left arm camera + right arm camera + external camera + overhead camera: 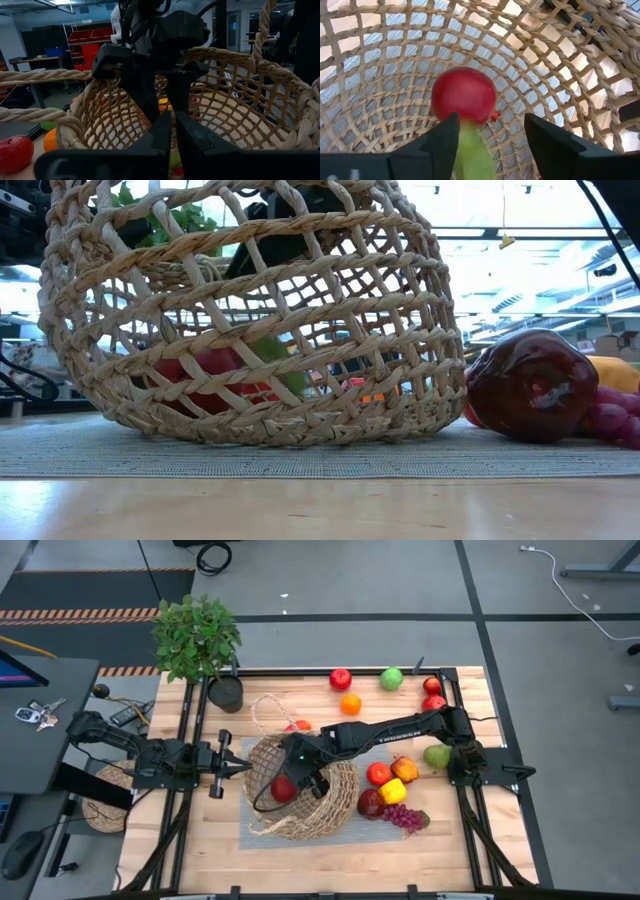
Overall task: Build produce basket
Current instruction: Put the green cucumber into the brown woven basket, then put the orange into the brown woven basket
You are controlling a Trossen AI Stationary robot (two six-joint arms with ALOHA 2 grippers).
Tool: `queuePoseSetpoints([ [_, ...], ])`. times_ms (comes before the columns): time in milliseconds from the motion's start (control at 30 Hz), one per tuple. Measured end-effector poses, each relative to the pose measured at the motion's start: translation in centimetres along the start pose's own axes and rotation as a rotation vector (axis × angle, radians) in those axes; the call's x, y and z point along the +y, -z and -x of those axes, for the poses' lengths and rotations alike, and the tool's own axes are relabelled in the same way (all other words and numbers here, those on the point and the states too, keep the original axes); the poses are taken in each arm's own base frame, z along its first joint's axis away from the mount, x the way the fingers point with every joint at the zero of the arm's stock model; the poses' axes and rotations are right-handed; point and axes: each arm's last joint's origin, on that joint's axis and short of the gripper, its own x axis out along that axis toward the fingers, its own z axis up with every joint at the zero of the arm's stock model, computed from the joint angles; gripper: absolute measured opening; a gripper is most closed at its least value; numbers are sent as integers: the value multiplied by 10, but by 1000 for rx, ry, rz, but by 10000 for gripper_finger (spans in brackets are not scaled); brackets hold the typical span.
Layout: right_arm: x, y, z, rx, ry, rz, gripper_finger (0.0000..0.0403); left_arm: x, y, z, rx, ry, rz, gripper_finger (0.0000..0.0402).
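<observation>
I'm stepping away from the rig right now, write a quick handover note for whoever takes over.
Right tool: open, reaching down inside the basket, above a red fruit with a green piece beside it.
Left tool: shut, at the basket's left rim.
Done: that red fruit and the green piece are in the basket.
Left: the red apple, green apple and orange at the table's far side, and the cluster right of the basket with the pear, yellow piece and grapes.
</observation>
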Motion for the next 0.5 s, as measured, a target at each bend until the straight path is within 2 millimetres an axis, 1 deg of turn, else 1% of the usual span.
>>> queuePoseSetpoints([
  [200,-3,-4,2,-15,30,1,269,0,0,0,0,0,0,32],
  [333,-8,-14,13,-21,121,4,283,0,0,0,0,0,0,28],
  [500,-17,-27,28,-39,211,-1,286,0,0,0,0,0,0,33],
])
